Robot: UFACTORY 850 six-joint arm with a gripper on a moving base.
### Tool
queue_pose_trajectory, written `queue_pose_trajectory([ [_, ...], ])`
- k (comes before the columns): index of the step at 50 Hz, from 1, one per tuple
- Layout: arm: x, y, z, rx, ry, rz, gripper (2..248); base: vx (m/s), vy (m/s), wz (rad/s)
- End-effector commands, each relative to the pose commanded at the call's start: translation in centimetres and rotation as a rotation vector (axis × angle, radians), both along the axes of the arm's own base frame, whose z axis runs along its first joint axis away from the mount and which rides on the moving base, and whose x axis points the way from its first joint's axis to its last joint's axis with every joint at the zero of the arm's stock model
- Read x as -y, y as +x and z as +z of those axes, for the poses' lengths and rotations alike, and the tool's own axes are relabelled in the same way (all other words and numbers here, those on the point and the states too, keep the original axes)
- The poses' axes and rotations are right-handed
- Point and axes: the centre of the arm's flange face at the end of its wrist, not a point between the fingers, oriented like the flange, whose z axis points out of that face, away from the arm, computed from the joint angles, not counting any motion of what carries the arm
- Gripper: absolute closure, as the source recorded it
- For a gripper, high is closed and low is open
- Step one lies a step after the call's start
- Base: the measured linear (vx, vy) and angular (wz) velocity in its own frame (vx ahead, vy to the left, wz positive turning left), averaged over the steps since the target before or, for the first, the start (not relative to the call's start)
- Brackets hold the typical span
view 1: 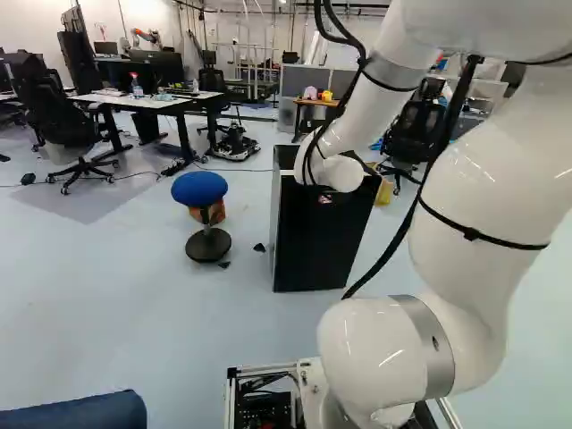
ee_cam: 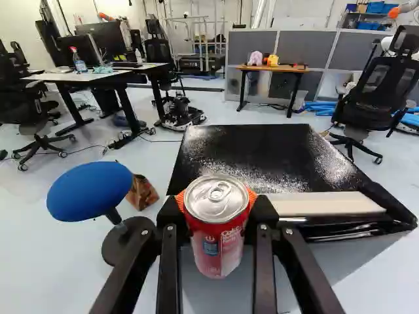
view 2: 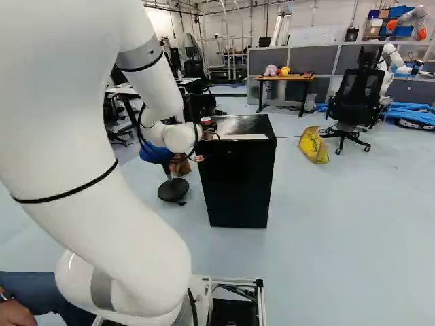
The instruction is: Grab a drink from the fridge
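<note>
In the right base view my gripper point(view 2: 211, 127) is mostly hidden behind the wrist, at the near left corner of the black fridge's top point(view 2: 245, 125). The red rim of a soda can point(view 2: 206, 121) peeks out there. Seen from the wrist, my gripper point(ee_cam: 217, 219) is shut on the red can point(ee_cam: 216, 242), an orange pad on each side. The can is upright, its silver lid and tab unopened. It is held in front of the fridge point(ee_cam: 252, 154), whose glossy top lies beyond it. A pale strip point(ee_cam: 327, 203) runs along the near edge. The fridge front looks closed in the base views.
A blue-topped stool point(view 1: 200, 188) stands left of the fridge. Farther back are desks point(view 1: 147, 100), office chairs point(view 2: 357, 95), a small wooden table point(view 2: 285, 77) and a yellow bag point(view 2: 314, 145). Another robot point(view 2: 392, 60) stands at the far right. Someone's hand point(view 2: 15, 314) and leg are close beside the base.
</note>
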Motion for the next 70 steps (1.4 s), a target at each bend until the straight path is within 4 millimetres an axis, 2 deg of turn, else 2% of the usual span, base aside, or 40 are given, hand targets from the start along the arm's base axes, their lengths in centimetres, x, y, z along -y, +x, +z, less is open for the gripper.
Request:
queue_pose_trajectory([
  [18, -0.5, -5.9, -1.5, -0.016, -0.001, 0.012, 150, 0.000, 0.000, 0.000],
  [35, -0.9, -10.2, -2.9, -0.028, -0.001, 0.021, 150, 0.000, 0.000, 0.000],
  [52, -1.1, -13.4, -4.1, -0.036, -0.002, 0.028, 150, 0.000, 0.000, 0.000],
  [70, -1.2, -15.3, -5.0, -0.041, -0.002, 0.032, 150, 0.000, 0.000, 0.000],
])
